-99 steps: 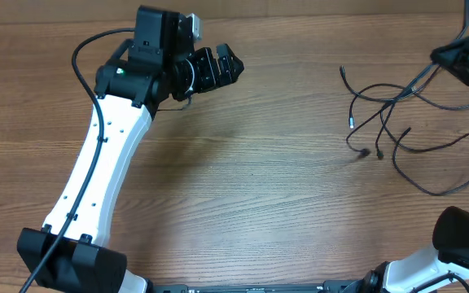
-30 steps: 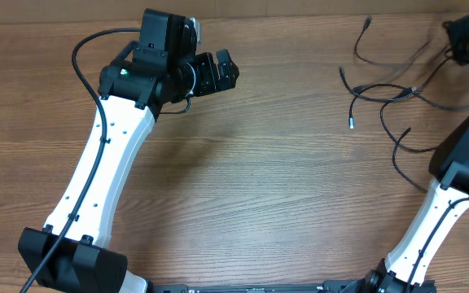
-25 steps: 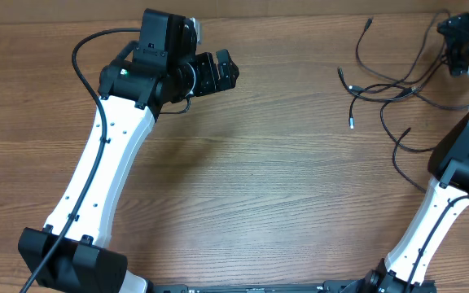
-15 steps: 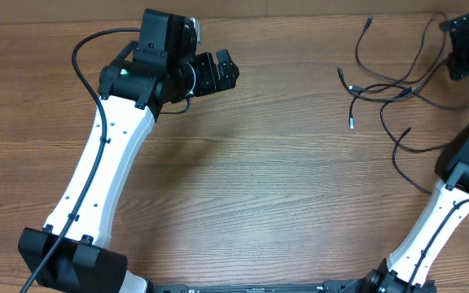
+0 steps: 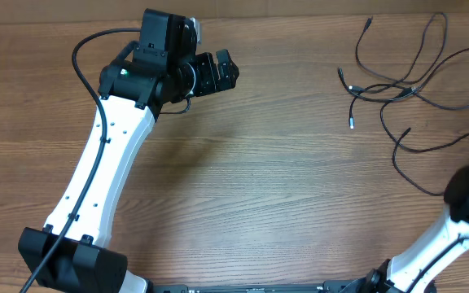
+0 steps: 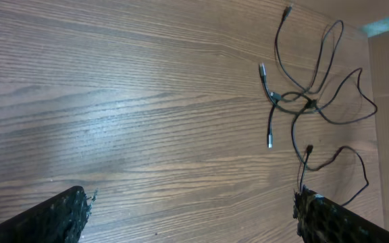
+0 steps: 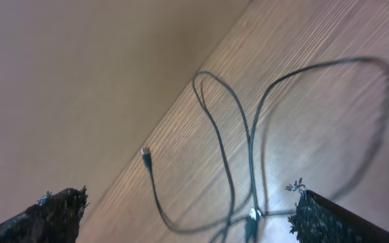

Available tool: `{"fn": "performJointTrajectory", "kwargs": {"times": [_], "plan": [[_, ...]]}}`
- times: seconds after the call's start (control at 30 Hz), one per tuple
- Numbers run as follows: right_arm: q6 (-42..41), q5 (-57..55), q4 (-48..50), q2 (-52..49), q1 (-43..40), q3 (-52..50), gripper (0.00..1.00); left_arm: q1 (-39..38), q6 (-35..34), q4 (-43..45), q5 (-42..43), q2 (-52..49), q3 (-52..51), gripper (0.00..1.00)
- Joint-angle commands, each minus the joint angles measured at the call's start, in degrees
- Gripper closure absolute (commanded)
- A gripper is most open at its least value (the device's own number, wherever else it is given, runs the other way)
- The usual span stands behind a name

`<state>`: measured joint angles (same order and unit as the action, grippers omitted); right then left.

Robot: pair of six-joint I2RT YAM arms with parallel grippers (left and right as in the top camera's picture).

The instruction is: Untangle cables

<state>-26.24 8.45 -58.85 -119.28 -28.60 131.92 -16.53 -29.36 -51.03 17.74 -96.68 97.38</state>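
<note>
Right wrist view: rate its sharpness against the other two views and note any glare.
Right wrist: soft and blurred, the cables smeared, with faint shadows beside them; overhead: sharp and evenly lit; left wrist: fairly crisp, with a pale sheen on the table.

Wood-grain desk (image 5: 283,203), smooth with a faint sheen, carries thin matt-black cables (image 5: 414,89) tipped with silvery metal plugs (image 6: 270,141); the left arm (image 5: 104,155) wears glossy white plastic, its gripper fingers (image 6: 53,219) rough and black.
</note>
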Motion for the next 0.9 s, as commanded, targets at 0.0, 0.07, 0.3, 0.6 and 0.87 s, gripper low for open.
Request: {"fn": "performJointTrajectory", "kwargs": {"times": [0.0, 0.07, 0.3, 0.6, 0.87], "plan": [[5.0, -4.1, -3.8, 6.6, 1.6, 0.6, 0.00, -0.4, 1.3, 0.2, -0.3, 0.0, 0.2, 0.00], [6.9, -5.0, -6.5, 10.0, 2.7, 0.6, 0.00, -0.4, 1.3, 0.2, -0.4, 0.0, 0.2, 0.00], [8.8, -10.7, -20.8, 23.4, 9.5, 0.6, 0.00, -0.4, 1.3, 0.2, -0.3, 0.0, 0.2, 0.01], [8.1, -11.1, -38.2, 32.7, 15.6, 0.6, 0.00, -0.4, 1.3, 0.2, -0.3, 0.0, 0.2, 0.00], [8.1, -5.4, -38.2, 37.7, 18.9, 0.4, 0.00, -0.4, 1.3, 0.2, -0.3, 0.0, 0.2, 0.00]]}}
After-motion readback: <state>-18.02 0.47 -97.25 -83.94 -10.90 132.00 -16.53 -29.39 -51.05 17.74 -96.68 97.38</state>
